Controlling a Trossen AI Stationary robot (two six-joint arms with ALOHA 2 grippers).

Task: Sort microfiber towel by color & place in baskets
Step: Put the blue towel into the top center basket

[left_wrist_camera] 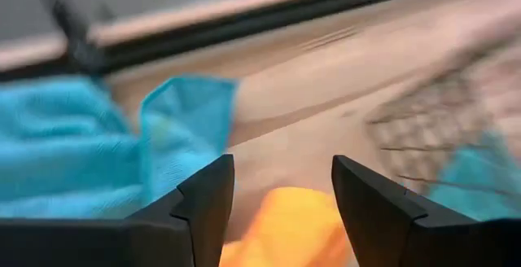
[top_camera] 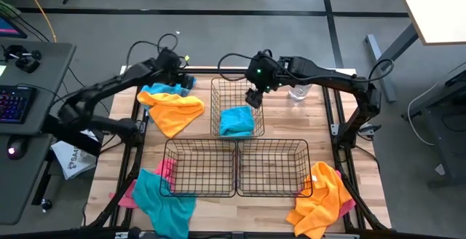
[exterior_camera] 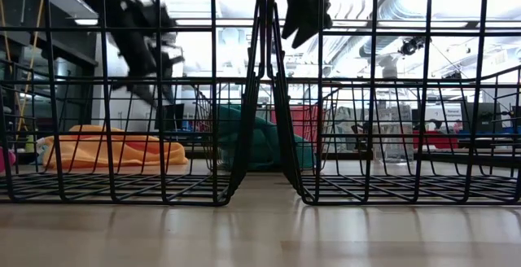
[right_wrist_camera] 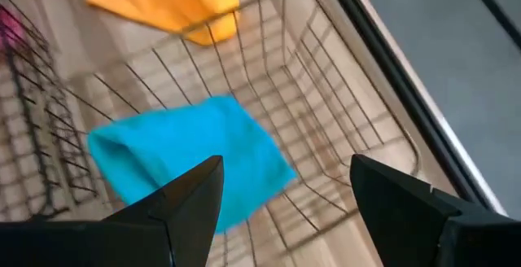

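Three wire baskets (top_camera: 237, 108) sit on your surface (top_camera: 364, 188); the far one holds a blue towel (top_camera: 237, 121). Your right gripper (top_camera: 253, 98) hovers above it, jaws apart and empty. Your left gripper (top_camera: 186, 82) hangs over the blue and orange towels (top_camera: 173, 111) at the far left, jaws apart.

- The teal towel (top_camera: 166, 204) at the bench's seven o'clock corner runs off the high view's bottom edge.
- The pink towel (top_camera: 149, 183) lies mostly hidden beneath it.
- The far basket (left_wrist_camera: 440, 116) blurs in the left wrist view.
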